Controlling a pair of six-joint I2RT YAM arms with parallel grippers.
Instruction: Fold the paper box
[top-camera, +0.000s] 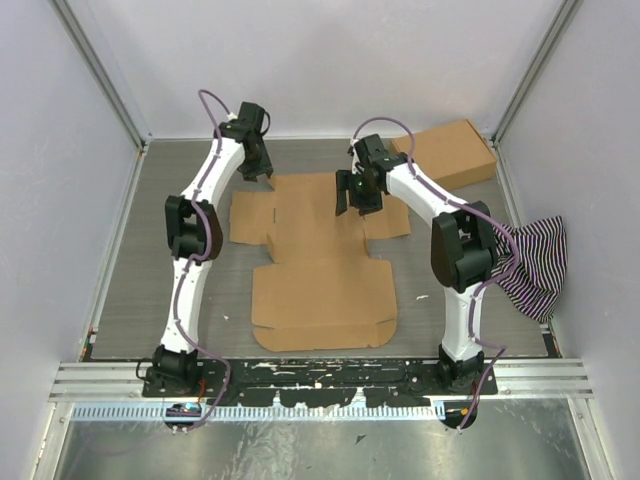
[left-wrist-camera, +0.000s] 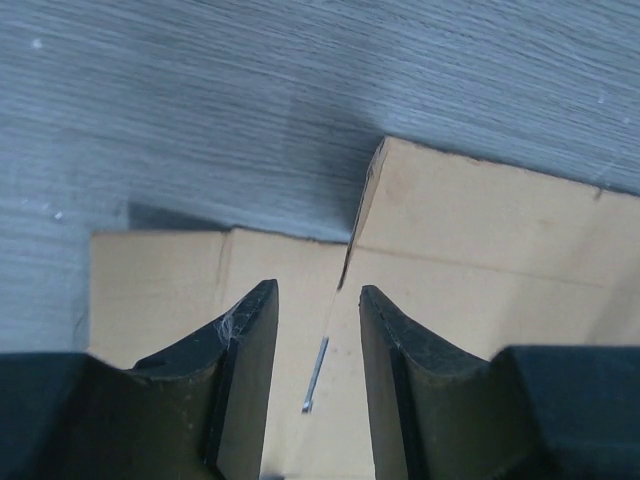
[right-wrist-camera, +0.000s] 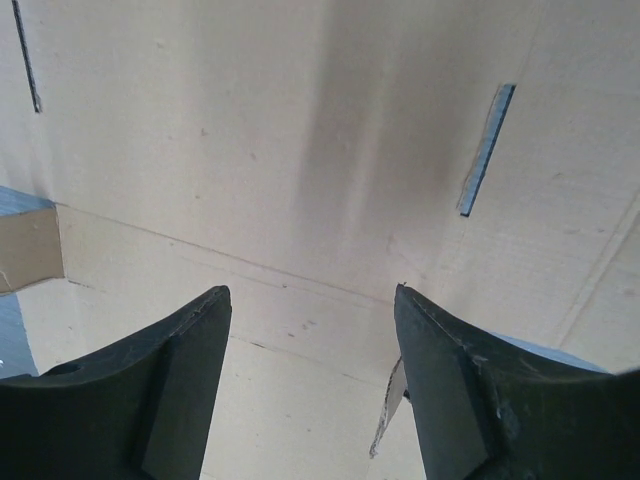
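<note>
**Item:** The paper box (top-camera: 320, 265) lies flat and unfolded at the middle of the desk (top-camera: 150, 280). Its broad near panel points toward the arm bases, and its side flaps are spread at the far end.

**Handling, as judged:**
- It looks like thin cardboard: light, stiff across each panel, and weak only along the creases.
- It should bend where it is scored and spring back if you release early.
- The face looks smooth, so expect it to skid on the desk when you push it sideways.
- The die-cut edges and narrow tabs are the parts likeliest to crumple or tear.
- Take hold at the free edge of a flap, close to its crease. Mid-panel gives you nothing to pinch.

**Left jaws:** They are parted a little and hold nothing. They straddle the cut where the far-left side flap (left-wrist-camera: 160, 290) meets the main panel. The panel edge (left-wrist-camera: 366, 195) there stands slightly proud of the desk, which gives you a pinch point.

**Right jaws:** They are wide apart and empty, hanging over the far-right part of the box beside a thin slit (right-wrist-camera: 485, 150). You cannot tell whether they touch the board.

**Surroundings:** A compact carton (top-camera: 450, 150) at the far right and a striped cloth (top-camera: 535, 265) by the right wall both lie apart from the box.
</note>
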